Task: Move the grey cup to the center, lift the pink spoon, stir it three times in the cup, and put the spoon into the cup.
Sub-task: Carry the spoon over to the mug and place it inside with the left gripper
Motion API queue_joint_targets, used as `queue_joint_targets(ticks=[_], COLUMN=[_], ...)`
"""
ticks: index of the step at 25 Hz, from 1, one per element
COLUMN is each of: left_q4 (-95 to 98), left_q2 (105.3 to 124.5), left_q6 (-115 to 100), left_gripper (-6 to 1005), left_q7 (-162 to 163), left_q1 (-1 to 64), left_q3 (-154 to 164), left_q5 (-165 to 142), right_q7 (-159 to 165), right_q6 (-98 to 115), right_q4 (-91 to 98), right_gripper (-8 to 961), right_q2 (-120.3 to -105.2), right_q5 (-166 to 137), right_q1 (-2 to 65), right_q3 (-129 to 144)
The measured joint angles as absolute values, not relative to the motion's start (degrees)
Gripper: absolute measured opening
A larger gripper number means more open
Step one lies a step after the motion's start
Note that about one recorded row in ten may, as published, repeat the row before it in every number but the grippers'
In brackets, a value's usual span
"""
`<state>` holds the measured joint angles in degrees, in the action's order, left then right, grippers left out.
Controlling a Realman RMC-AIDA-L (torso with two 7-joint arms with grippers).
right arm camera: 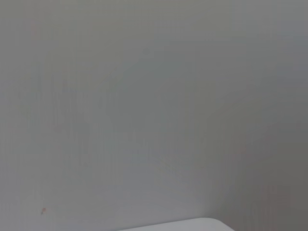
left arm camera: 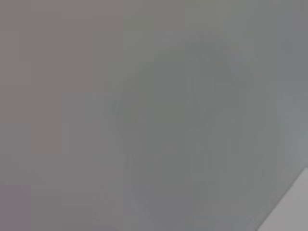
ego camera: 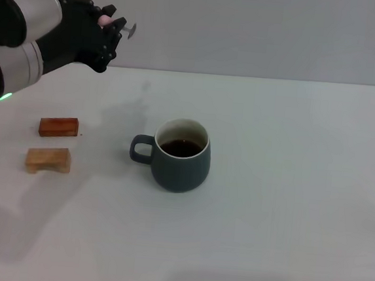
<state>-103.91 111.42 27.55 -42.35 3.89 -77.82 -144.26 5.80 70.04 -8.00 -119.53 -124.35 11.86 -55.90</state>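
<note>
The grey cup [ego camera: 181, 155] stands upright near the middle of the white table, handle toward the left, dark liquid inside. My left gripper [ego camera: 109, 30] is raised high at the far left, above and behind the cup. It is shut on the pink spoon [ego camera: 117, 24], whose pink handle shows between the fingers while its grey metal end sticks out to the right. The spoon is well clear of the cup. My right gripper is out of view. Both wrist views show only blank grey surface.
A reddish-brown block [ego camera: 58, 126] and a light wooden block [ego camera: 48, 159] lie on the table [ego camera: 286, 215] to the left of the cup. The wall stands behind the table's far edge.
</note>
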Motion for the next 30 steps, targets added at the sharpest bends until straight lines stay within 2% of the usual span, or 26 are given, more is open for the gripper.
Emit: queue_joint_targets(ticks=[2, 3, 4, 5, 30], left_q4=[-105.2, -106.3, -106.3, -106.7, -109.8], left_q2=[113.68, 116.19, 116.19, 117.50, 117.76], left_q6=[32.9, 36.9, 36.9, 39.0, 51.3], left_gripper=[146, 146, 146, 146, 147], left_q7=[-48.6, -53.8, -53.8, -56.7, -67.0], left_q1=[4.0, 3.5, 3.5, 3.1, 2.3], left_q3=[-81.6, -84.9, -84.9, -86.4, -85.3], left_q5=[-140.0, -137.0, -137.0, -135.7, -133.6], right_q7=[5.8, 5.8, 5.8, 5.8, 5.8], right_q6=[70.0, 70.0, 70.0, 70.0, 69.3], right_q4=[-8.0, -8.0, -8.0, -8.0, -6.6], right_gripper=[-1, -1, -1, -1, 0], right_q2=[-119.53, -119.53, -119.53, -119.53, -119.30], right_q5=[-124.4, -124.4, -124.4, -124.4, -120.1], right_q1=[11.8, 11.8, 11.8, 11.8, 12.2], right_q3=[-55.9, -55.9, -55.9, -55.9, -56.5])
